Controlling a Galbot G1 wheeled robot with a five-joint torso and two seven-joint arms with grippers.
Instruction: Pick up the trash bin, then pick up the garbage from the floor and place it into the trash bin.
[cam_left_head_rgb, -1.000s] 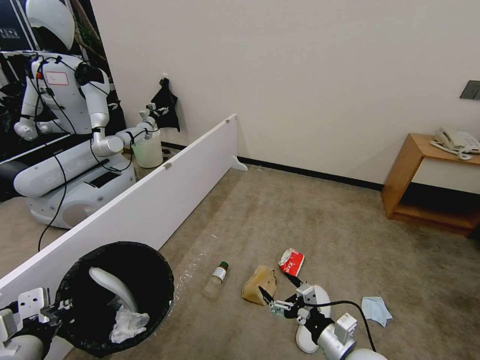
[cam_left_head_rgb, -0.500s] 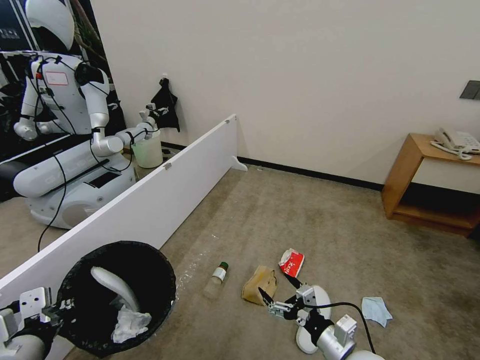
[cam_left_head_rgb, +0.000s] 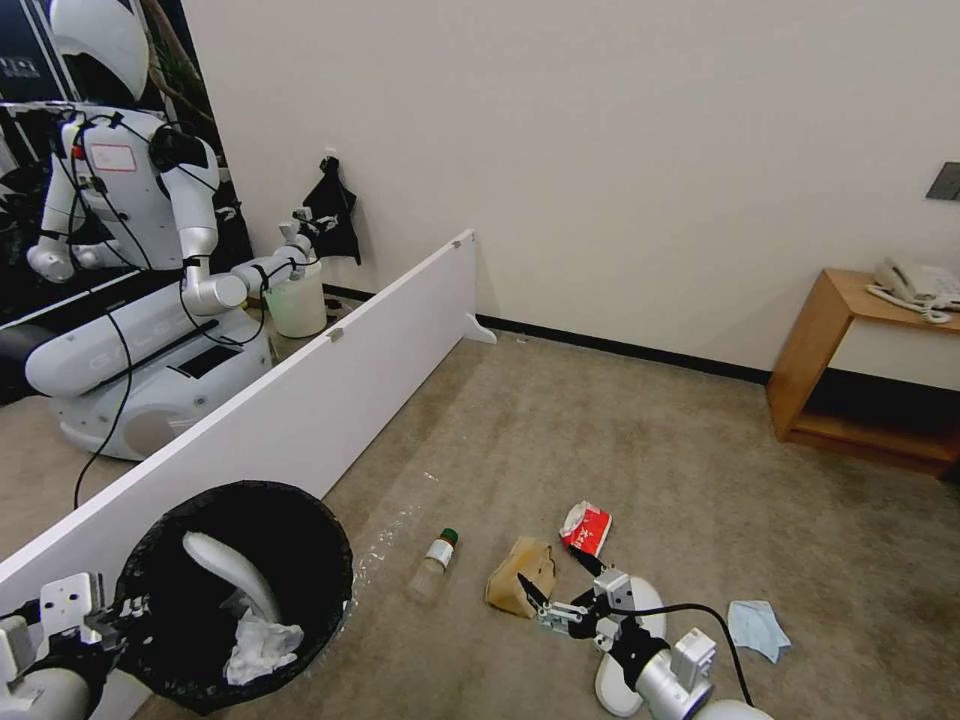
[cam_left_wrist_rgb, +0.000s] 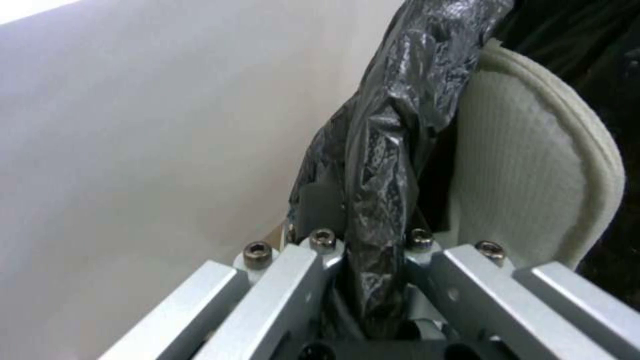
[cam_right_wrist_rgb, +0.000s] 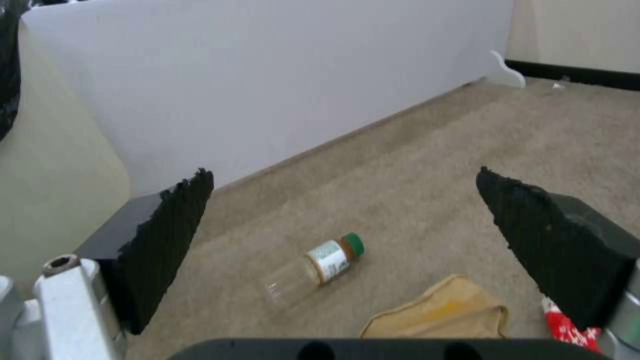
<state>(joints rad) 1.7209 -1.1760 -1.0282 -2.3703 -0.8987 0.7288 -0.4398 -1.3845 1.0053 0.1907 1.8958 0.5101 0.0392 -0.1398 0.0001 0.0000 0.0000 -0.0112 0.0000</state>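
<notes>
The trash bin (cam_left_head_rgb: 335, 570), white with a black bag over its rim, hangs at the lower left. My left gripper (cam_left_head_rgb: 112, 618) is shut on its bagged rim (cam_left_wrist_rgb: 377, 200). Inside lie a white slipper (cam_left_head_rgb: 228, 575) and a tissue (cam_left_head_rgb: 260, 645). My right gripper (cam_left_head_rgb: 555, 580) is open well above the floor, beside the brown paper bag (cam_left_head_rgb: 515, 590). Its black fingers (cam_right_wrist_rgb: 170, 235) frame the clear bottle (cam_right_wrist_rgb: 313, 272) and the paper bag (cam_right_wrist_rgb: 440, 315). A red snack packet (cam_left_head_rgb: 586, 527), a second white slipper (cam_left_head_rgb: 618, 690) under my right arm and a pale-blue mask (cam_left_head_rgb: 757, 628) also lie on the carpet.
A long white partition board (cam_left_head_rgb: 300, 420) runs along the left. Behind it stands another robot (cam_left_head_rgb: 130, 290) with a pale bucket (cam_left_head_rgb: 297, 300). A wooden side table (cam_left_head_rgb: 860, 370) with a phone sits at the right wall. Open carpet stretches toward the far wall.
The whole view has shifted slightly. The right gripper stays open over the paper bag, and the left keeps its hold on the bin.
</notes>
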